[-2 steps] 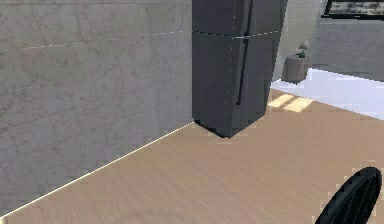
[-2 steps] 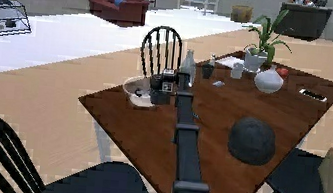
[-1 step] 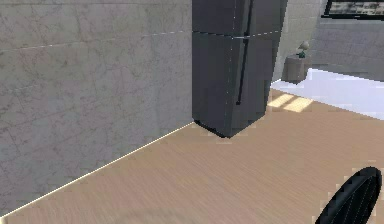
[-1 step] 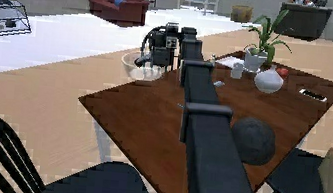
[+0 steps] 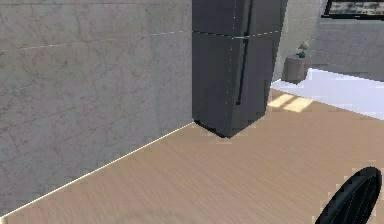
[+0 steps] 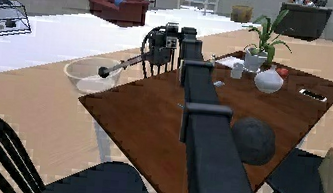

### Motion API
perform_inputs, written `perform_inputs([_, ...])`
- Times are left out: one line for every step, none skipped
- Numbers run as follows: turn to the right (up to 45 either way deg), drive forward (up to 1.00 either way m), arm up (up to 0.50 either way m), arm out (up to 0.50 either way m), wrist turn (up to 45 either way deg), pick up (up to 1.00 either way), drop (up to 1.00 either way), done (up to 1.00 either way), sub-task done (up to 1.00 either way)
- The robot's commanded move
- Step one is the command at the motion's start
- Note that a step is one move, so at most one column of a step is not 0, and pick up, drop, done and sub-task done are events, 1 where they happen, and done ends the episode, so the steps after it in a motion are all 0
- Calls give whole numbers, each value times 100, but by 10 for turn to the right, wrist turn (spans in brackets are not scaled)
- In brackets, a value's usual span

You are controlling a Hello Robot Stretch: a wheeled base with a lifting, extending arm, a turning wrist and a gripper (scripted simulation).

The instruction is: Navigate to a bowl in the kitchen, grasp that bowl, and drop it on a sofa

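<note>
At the counter's corner on the arm side view's left, the hand [image 6: 110, 70] ends right at a pale, see-through bowl [image 6: 84, 78]. Whether its fingers are spread or pressed together cannot be told, but it holds the bowl, because the bowl hangs past the counter's edge, over the floor. The arm [image 6: 206, 138] reaches out across the counter's middle. A potted plant [image 6: 265, 38] and a white vase [image 6: 268, 80] stand toward the far edge, with a dark round lump [image 6: 253, 140] near the edge on the right.

The drive to the bowl looks finished, with a dark refrigerator [image 5: 235, 65] ahead. The grasp is done. Carrying the bowl to the red sofa [image 6: 119, 5], well apart in the far room, and dropping it there are left. No label or writing is readable.
</note>
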Motion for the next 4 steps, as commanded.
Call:
perform_inputs([0, 0, 0, 0, -450, 0, 0, 0, 0])
perform_inputs([0, 0, 0, 0, -270, 0, 0, 0, 0])
perform_inputs([0, 0, 0, -48, 0, 0, 0, 0, 0])
perform_inputs([-300, 0, 0, 0, 0, 0, 0, 0, 0])
